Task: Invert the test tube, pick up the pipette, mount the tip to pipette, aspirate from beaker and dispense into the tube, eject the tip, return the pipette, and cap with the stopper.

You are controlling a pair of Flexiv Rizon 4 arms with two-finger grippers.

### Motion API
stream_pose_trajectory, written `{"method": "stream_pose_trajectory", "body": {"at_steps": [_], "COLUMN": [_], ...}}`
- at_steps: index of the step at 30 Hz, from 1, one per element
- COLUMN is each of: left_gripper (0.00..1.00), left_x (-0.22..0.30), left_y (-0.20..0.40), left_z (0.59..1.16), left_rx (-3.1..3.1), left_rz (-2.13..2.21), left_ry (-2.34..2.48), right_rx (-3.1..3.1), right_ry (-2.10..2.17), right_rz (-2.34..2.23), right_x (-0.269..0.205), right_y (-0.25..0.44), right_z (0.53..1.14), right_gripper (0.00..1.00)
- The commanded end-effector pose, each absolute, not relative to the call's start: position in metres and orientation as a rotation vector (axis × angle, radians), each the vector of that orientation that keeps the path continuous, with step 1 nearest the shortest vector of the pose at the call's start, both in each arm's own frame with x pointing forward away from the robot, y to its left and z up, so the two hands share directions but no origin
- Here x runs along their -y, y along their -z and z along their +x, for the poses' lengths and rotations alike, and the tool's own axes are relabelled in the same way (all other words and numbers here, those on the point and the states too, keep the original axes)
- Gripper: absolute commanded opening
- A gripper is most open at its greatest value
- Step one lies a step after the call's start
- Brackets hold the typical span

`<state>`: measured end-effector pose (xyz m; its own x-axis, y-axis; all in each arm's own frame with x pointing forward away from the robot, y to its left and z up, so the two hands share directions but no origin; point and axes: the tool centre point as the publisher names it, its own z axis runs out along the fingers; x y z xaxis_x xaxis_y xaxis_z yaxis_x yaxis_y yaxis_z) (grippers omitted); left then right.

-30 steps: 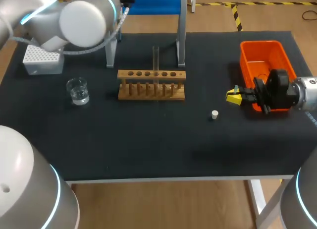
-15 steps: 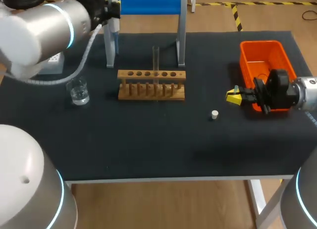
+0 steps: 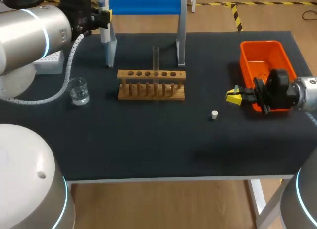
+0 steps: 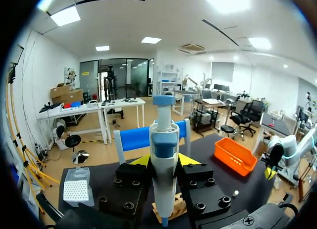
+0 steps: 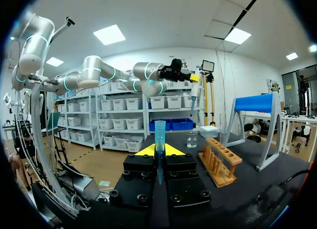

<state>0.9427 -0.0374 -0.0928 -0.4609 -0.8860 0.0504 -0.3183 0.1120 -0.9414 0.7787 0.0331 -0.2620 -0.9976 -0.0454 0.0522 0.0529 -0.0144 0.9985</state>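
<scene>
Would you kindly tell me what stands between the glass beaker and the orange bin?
The wooden rack, holding one upright tube, stands between beaker and orange bin; the head view shows it.

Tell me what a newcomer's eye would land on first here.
The left pincer, high at the table's back left, is shut on a blue-and-white pipette beside the blue-topped stand. Next comes the bright orange bin at the right edge, with the right pincer beside it gripping a blue pipette tip.

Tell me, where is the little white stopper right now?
In the head view the stopper lies on the black table, right of the wooden rack and close to the right gripper, touching neither.
</scene>
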Motion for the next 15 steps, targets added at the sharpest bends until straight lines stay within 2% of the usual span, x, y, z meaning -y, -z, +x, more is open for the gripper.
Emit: {"method": "stream_pose_trajectory", "body": {"at_steps": [1,5,15], "left_gripper": [0.0,0.0,0.0], "left_x": [0.035,0.035,0.036], "left_y": [0.091,0.091,0.036], "left_z": [0.94,0.94,0.918], "left_rx": [-1.856,-1.856,-2.045], "left_rz": [-1.17,-1.17,-0.808], "left_ry": [1.349,1.349,1.651], "right_rx": [2.156,2.156,2.156], "right_ry": [2.19,2.19,2.19], "right_rz": [-0.007,-0.007,-0.007], "right_x": [-0.032,-0.032,-0.032], "right_y": [0.262,0.262,0.262], "right_z": [0.778,0.778,0.778], "right_gripper": [0.0,0.0,0.0]}}
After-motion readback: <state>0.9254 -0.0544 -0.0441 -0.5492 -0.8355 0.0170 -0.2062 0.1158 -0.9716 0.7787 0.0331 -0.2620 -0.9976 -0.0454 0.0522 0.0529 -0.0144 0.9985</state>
